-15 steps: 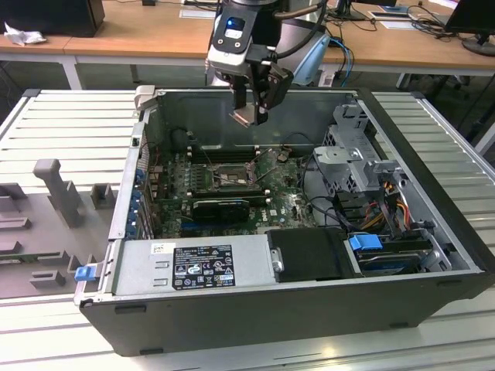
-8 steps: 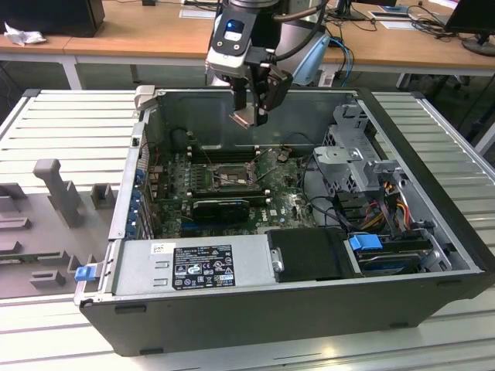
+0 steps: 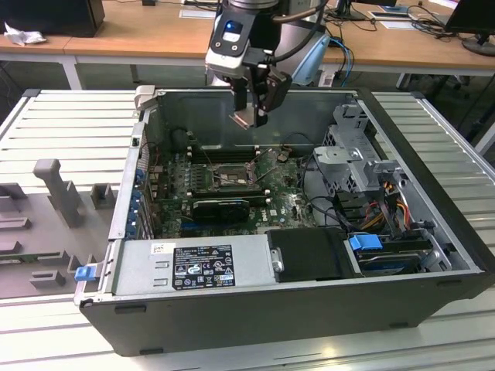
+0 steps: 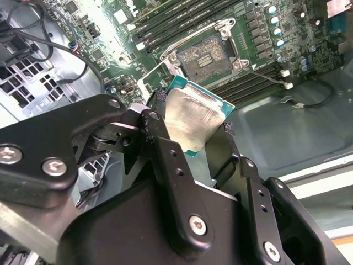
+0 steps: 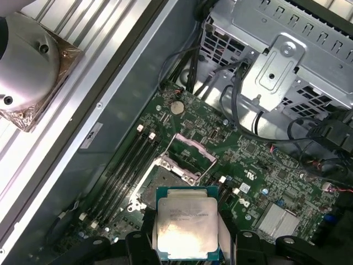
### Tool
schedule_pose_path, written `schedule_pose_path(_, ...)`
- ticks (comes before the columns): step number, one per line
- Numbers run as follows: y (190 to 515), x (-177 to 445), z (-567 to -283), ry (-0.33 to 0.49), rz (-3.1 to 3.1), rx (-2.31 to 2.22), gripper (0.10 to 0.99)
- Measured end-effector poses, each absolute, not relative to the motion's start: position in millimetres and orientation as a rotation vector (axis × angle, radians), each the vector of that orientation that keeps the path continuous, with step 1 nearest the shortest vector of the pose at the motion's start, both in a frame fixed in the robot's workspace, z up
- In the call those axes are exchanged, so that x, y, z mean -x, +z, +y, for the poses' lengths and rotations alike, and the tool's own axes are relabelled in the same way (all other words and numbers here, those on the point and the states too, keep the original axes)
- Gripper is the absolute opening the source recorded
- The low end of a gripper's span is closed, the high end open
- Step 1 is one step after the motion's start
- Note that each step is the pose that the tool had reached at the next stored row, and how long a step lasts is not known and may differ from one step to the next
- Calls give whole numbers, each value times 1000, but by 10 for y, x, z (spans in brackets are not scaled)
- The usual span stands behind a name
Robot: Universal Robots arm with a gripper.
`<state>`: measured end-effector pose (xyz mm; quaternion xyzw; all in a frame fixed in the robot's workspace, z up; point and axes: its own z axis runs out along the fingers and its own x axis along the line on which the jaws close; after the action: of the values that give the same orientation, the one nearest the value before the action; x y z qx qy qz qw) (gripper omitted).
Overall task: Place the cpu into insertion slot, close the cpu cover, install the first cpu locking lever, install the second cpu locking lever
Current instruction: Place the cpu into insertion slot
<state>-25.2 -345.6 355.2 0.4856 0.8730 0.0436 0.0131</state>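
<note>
My gripper hangs above the open computer case, shut on the cpu, a flat square chip with a silvery top. In both wrist views the cpu sits clamped between the two black fingers, held in the air short of the green motherboard. The insertion slot lies bare below it, its contact field showing. The cpu cover stands swung up off the slot. A thin locking lever sticks out beside the slot, unlatched.
Long black memory slots flank the slot. A black ridged card lies in front of it, with a power supply nearer still. A metal drive cage and loose cables fill the exterior view's right. The case walls enclose everything.
</note>
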Motion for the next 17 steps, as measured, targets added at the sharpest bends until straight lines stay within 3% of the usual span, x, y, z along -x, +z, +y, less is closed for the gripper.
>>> schedule_pose_path(17, 3512, 252, -3456, 135, 2678, -1582, 529)
